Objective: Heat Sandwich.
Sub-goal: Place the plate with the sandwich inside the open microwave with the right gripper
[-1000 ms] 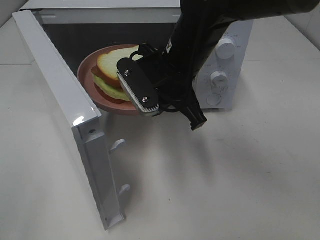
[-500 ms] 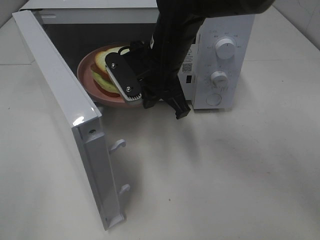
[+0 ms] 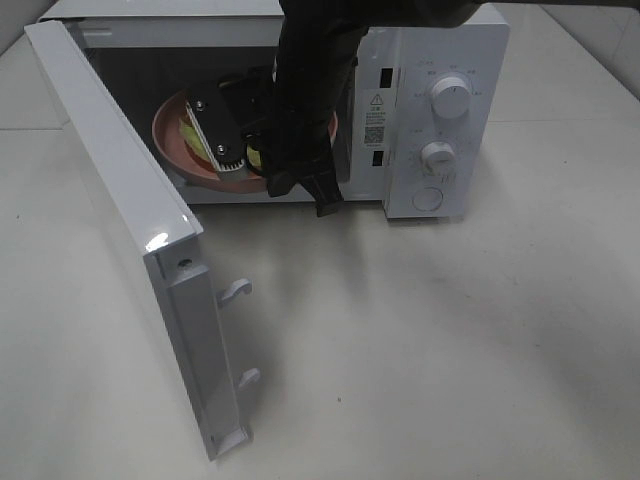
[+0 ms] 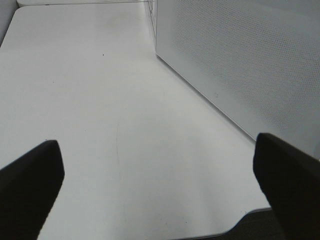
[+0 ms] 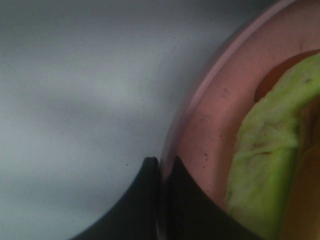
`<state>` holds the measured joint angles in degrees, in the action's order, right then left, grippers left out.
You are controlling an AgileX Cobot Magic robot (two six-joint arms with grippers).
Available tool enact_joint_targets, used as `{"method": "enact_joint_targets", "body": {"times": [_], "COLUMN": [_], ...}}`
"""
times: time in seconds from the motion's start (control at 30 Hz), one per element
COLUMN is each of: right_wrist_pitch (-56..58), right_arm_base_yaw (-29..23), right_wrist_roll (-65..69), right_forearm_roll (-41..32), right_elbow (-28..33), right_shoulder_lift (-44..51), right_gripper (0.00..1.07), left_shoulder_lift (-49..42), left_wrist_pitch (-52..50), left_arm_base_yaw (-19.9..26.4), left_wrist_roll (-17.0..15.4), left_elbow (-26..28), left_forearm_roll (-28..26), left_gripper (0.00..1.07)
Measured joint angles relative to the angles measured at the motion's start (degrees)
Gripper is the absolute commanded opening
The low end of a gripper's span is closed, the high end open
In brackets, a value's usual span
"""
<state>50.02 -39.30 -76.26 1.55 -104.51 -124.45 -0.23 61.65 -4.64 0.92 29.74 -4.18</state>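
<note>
Scene, high view: white microwave (image 3: 430, 120) on a white table (image 3: 450, 330), its door (image 3: 120, 200) swung fully open on the hinge side, away from the control panel. The panel carried two round knobs, upper (image 3: 451, 97) and lower (image 3: 438, 155), with a round button (image 3: 428, 198) beneath them.

Right arm reached into the microwave's cavity from the front. Right gripper (image 5: 161, 165) – jaws closed to a thin slit, pinching the rim of the pink plate (image 5: 210, 125). One black finger lay on the outside of the rim, the other on the inside.

Sandwich (image 3: 188, 128) sat on the pink plate, inside the microwave's cavity and toward the door side of it. From above only a yellow-green sliver showed past the black wrist. In the right wrist view its green layer (image 5: 265, 165) lay just inside the plate's rim, near the pinching fingers but not touching them. Could not tell whether the plate rested on the cavity floor or hung just above it.

Left gripper (image 4: 157, 142) – jaws spread wide, nothing between them, over bare table. A white, finely dotted wall (image 4: 240, 60) stood close by; could not tell which face of the microwave it was.
</note>
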Motion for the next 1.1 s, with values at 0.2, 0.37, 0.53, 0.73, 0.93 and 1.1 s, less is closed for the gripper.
{"method": "enact_joint_targets", "body": {"times": [0.2,0.37,0.53,0.73,0.93,1.1], "right_wrist_pitch": [1.0,1.4,1.5,1.5,1.6,1.5], "right_arm_base_yaw": [0.0,0.0,0.0,0.0,0.0,0.0], "right_wrist_roll": [1.7,2.9,3.4,6.0,7.8,8.7], "right_forearm_roll": [1.1,1.3,1.3,2.0,2.8,2.9], "right_elbow": [-2.7,-4.9,-7.0,-10.6,-13.5,-14.9], "right_shoulder_lift": [-2.1,-4.5,-6.4,-9.1,-11.0,-12.1], "right_gripper": [0.00,0.00,0.00,0.00,0.00,0.00], "left_shoulder_lift": [0.0,0.0,0.0,0.0,0.0,0.0], "left_wrist_pitch": [0.0,0.0,0.0,0.0,0.0,0.0], "left_arm_base_yaw": [0.0,0.0,0.0,0.0,0.0,0.0], "left_wrist_roll": [0.0,0.0,0.0,0.0,0.0,0.0], "left_elbow": [0.0,0.0,0.0,0.0,0.0,0.0], "left_forearm_roll": [0.0,0.0,0.0,0.0,0.0,0.0], "left_gripper": [0.98,0.98,0.98,0.98,0.98,0.98]}}
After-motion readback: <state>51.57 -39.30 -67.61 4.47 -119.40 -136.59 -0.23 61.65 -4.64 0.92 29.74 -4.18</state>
